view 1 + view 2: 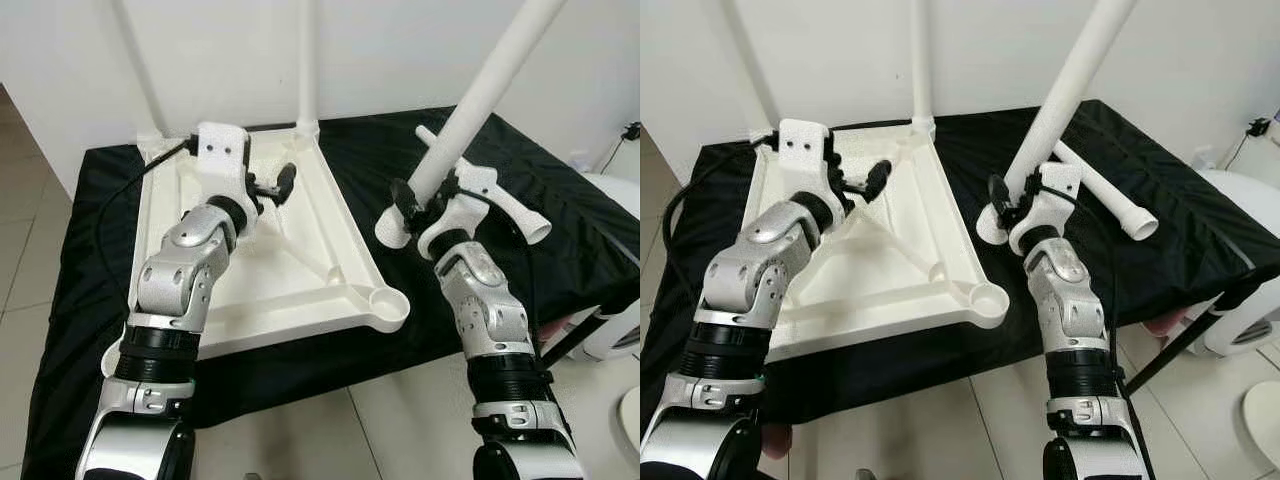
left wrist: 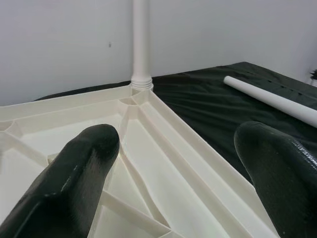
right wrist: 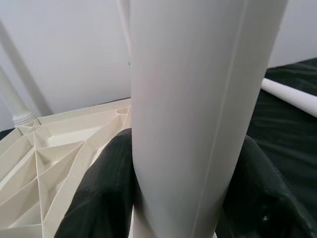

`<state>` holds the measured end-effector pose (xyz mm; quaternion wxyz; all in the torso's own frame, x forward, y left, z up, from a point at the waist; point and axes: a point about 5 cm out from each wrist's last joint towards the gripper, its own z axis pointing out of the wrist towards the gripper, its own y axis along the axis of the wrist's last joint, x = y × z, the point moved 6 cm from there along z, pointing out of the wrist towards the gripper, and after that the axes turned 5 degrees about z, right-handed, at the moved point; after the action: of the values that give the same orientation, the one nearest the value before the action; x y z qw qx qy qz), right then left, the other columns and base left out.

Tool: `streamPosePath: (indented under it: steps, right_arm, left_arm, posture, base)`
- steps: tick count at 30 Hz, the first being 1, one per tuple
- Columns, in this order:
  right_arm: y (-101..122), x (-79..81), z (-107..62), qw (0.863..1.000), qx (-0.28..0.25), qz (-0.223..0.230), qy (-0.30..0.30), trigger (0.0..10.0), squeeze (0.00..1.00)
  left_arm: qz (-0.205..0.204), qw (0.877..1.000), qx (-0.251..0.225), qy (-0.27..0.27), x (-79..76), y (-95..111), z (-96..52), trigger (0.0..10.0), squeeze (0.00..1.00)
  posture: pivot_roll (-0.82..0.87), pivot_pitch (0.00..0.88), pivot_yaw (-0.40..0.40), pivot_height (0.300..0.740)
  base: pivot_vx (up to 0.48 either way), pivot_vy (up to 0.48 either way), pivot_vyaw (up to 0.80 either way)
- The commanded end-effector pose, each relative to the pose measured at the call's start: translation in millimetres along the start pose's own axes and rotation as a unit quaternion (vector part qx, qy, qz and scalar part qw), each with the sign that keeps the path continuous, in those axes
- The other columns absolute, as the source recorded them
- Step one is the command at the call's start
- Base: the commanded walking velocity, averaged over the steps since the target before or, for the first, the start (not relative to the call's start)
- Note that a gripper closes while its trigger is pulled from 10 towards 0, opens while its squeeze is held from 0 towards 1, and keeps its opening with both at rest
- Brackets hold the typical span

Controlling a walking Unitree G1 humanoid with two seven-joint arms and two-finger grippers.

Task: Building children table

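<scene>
White plastic panel (image 1: 300,290), ribs up, flat on the black-draped tabletop (image 1: 560,170).

Left eye view: fixed leg (image 1: 307,60) upright at the panel's far right corner, and what looks like another at its far left corner. Empty socket (image 1: 388,300) at the panel's near right corner. Left claw (image 1: 283,185) over the panel's far half, parted, holding nothing. Right claw (image 1: 405,205) just right of the panel, clamped on a held leg (image 1: 480,90) near its flared lower end, with the shaft slanting up and away. Loose leg (image 1: 520,215) flat on the cloth, further right of the panel.

Right eye view: same layout, adding only a plainer look at the socket in the panel's corner.

Left wrist view: wide gap between the black fingers (image 2: 94,158), nothing in it. Panel ribs beneath, and the fixed leg seated in its collar, a detail too small from the head.

Right wrist view: dark pads hard against both sides of the held leg, a grip half hidden from the head. Panel ribs just beyond.

Judged step: fitting legs, with one now in hand. Next move probably calls for swinging it upright, setting its end over the empty socket and pressing it home. Left claw possibly needed to steady the panel.
</scene>
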<state>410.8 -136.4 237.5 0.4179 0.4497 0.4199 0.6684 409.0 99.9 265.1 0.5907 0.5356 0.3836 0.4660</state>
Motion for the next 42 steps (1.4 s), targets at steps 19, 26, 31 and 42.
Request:
streamPosePath:
  steps: [19,26,31,42]
  right_arm:
    - [5.8,18.6,-8.6,0.999,-0.008,-0.046,0.023,10.0,0.00]
    - [9.1,16.2,-10.2,0.998,-0.012,-0.061,0.025,10.0,0.00]
    - [19.6,7.0,-9.6,0.997,-0.026,-0.075,0.017,10.0,0.00]
    - [17.0,9.9,-20.8,0.995,-0.048,-0.085,0.024,10.0,0.00]
  left_arm:
    - [0.031,0.998,0.044,-0.034,-21.1,-32.4,4.1,10.0,0.00]
    - [0.070,0.992,0.045,-0.093,-40.0,-40.1,-1.9,10.0,0.00]
    - [0.131,0.976,0.025,-0.171,-57.3,-45.7,-17.0,10.0,0.00]
    - [0.069,0.997,-0.025,-0.004,-12.5,-26.5,-10.3,10.0,0.00]
  posture:
    - [-0.12,0.000,0.076,0.740]
    - [-0.11,0.000,0.075,0.740]
    - [-0.10,0.001,0.064,0.740]
    - [-0.08,0.014,0.042,0.740]
  base:
    - [0.000,0.000,0.00]
    - [0.000,0.000,0.00]
    - [0.000,0.000,0.00]
    - [0.000,0.000,0.00]
